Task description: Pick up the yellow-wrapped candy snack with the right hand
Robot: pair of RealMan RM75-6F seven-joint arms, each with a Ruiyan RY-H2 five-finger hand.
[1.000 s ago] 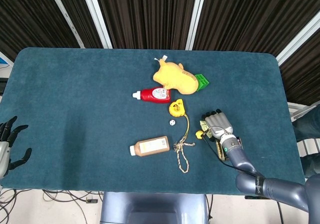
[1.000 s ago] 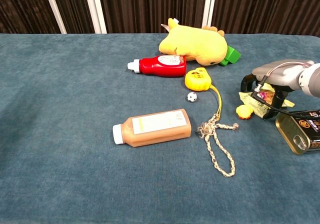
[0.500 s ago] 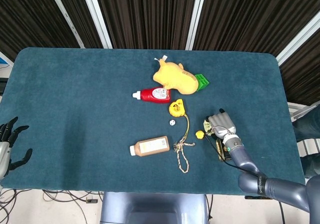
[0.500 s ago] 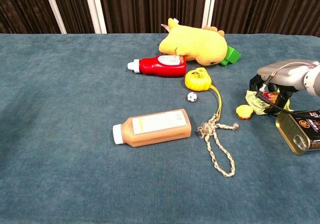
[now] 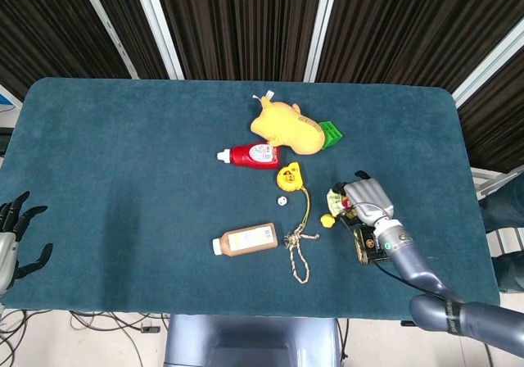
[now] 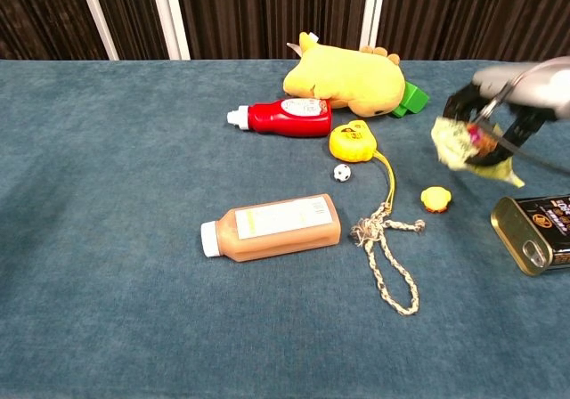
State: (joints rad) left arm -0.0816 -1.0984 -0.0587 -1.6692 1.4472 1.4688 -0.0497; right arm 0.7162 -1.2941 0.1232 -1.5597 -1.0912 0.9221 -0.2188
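Right hand (image 6: 521,105) and tin can (image 6: 538,232): cut by chest view's right edge. Yellow-wrapped candy snack (image 6: 465,142): motion-blurred, print unreadable. Left hand (image 5: 15,237): cropped at head view's left edge.

Teal table (image 5: 123,154) carries plush toy (image 5: 282,126), ketchup bottle (image 5: 250,155), brown bottle (image 5: 246,240), rope (image 5: 298,248), tin (image 6: 539,234)

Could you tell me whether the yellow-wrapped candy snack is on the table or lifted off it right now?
Lifted. In the chest view the candy snack hangs in the right hand, its fingers around it, clear of the table.
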